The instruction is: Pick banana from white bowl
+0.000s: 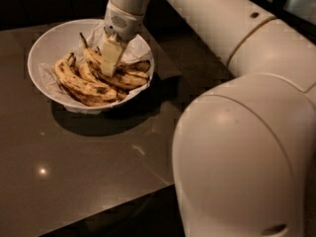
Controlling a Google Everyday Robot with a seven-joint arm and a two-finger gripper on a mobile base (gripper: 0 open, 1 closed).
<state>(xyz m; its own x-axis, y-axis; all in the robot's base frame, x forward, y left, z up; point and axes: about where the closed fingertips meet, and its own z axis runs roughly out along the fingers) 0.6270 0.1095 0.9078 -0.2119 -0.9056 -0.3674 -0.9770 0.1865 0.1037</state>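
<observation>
As end effector (109, 67) hangs in bowl (43, 42), table (94, 177) gleams.

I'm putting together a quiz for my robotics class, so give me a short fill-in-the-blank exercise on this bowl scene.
1. The white bowl holds several spotted ____.
2. The bowl stands on a dark, glossy ____.
3. The gripper is down inside the ____, among the fruit.

Missing words: bananas; table; bowl.
</observation>
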